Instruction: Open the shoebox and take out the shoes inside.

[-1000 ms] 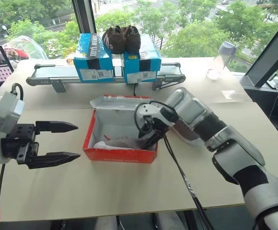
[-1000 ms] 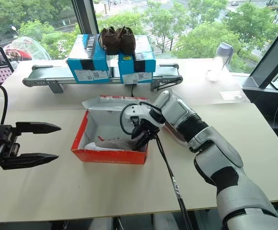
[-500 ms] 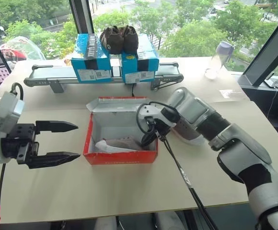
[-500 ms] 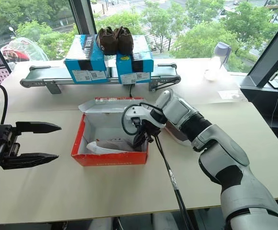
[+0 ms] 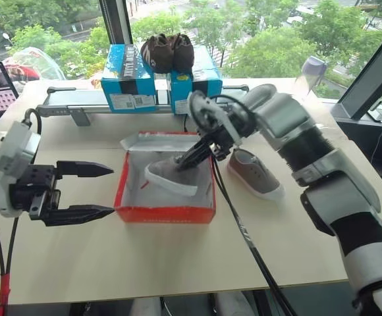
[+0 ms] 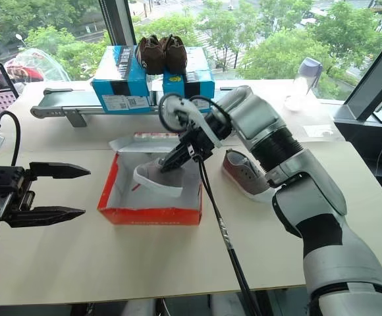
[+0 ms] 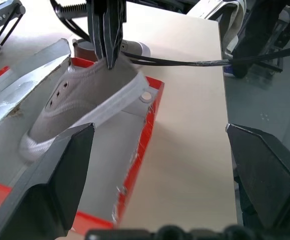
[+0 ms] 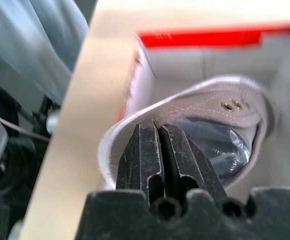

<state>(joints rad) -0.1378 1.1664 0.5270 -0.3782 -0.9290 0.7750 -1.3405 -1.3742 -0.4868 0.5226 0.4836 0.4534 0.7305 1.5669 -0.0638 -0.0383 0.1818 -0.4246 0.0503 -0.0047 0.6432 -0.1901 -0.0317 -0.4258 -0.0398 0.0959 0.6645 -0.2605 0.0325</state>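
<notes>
Right gripper (image 5: 199, 150) pinches shoe (image 5: 171, 175) heel, shoe hangs over box (image 5: 164, 212). Left gripper (image 5: 105, 191) wide open, empty, beside box.

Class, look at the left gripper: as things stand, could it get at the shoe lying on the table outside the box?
Probably not directly. The left gripper hangs beside the red box, and that box, plus the right gripper lifting a shoe, lies between it and the shoe on the table.
</notes>
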